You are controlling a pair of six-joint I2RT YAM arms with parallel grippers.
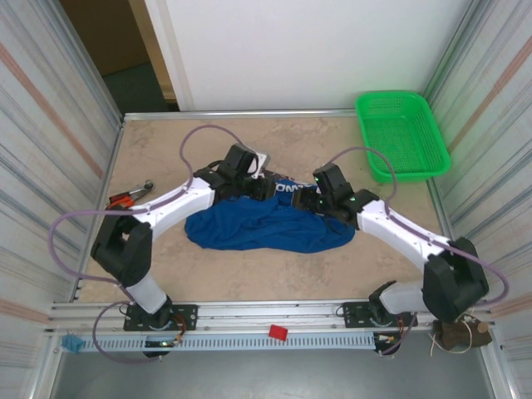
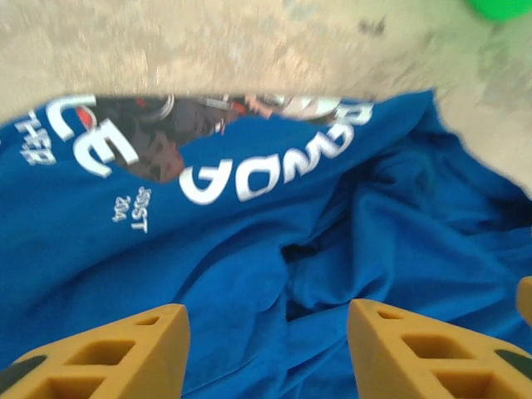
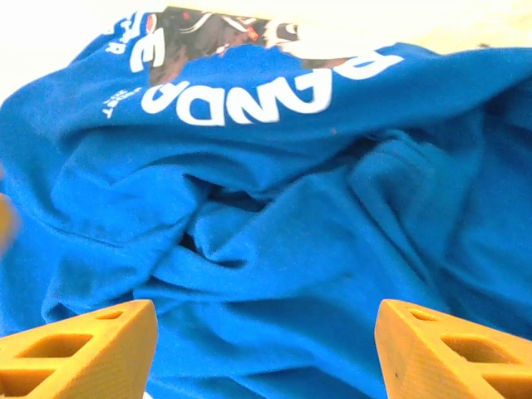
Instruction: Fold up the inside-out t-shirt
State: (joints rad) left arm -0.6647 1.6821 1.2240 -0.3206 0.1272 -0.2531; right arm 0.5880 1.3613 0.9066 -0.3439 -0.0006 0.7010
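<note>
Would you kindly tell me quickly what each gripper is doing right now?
Left gripper: open, over the t-shirt, holding nothing.
Right gripper: open, holding nothing.

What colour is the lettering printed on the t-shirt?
White lettering on the blue t-shirt; clearest in the right wrist view.

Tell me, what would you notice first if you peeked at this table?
The crumpled blue t-shirt in the middle of the table jumps out first, with white letters near its far edge. Both robot arms reach over it, with the left gripper and the right gripper open over the cloth. A bright green basket sits at the far right corner.
</note>
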